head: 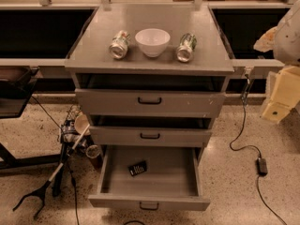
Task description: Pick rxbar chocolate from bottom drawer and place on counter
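The rxbar chocolate (138, 168) is a small black bar lying flat on the floor of the bottom drawer (168, 175), left of its middle. The bottom drawer is pulled out wide; the two upper drawers are only slightly out. The counter (150, 32) is the grey cabinet top. My gripper (275, 110) is the pale yellowish part at the right edge of the view, beside the cabinet at the height of the top drawer, far from the bar and holding nothing that I can see.
On the counter lie two shiny cans (119, 44) (186, 47) on their sides with a white bowl (152, 41) between them. A cable with a black power adapter (261, 165) runs over the floor on the right. A grabber tool (51, 177) and clutter lie left of the cabinet.
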Controlling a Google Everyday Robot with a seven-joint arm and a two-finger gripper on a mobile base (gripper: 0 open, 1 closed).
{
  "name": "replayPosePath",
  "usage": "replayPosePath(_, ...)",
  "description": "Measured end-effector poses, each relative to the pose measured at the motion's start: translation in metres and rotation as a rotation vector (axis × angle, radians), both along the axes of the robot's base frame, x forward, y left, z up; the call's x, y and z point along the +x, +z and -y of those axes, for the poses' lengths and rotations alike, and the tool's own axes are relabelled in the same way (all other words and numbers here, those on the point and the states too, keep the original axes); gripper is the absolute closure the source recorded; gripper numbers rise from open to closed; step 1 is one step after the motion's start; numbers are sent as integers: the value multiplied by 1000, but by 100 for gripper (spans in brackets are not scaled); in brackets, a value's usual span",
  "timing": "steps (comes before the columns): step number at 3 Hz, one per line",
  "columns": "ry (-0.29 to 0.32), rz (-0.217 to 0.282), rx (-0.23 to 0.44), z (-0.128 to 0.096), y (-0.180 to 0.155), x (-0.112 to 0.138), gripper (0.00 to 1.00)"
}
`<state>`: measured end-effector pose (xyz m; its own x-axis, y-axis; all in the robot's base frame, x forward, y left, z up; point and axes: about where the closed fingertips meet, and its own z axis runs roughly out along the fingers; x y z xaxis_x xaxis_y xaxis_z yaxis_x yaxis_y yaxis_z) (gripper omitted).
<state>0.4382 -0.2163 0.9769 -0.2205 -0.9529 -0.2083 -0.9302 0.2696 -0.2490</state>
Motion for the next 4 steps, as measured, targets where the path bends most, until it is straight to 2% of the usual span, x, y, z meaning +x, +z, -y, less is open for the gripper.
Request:
replayPosePath(1, 0, 0, 0, 0, 0, 0, 0)
replayPosePath(2, 13, 20, 50, -18, -18, 1, 0)
replayPosePath(3, 62, 7, 165, -68, -71, -4, 0)
replayPosePath(4, 56, -60, 286, -131, -138, -15, 0)
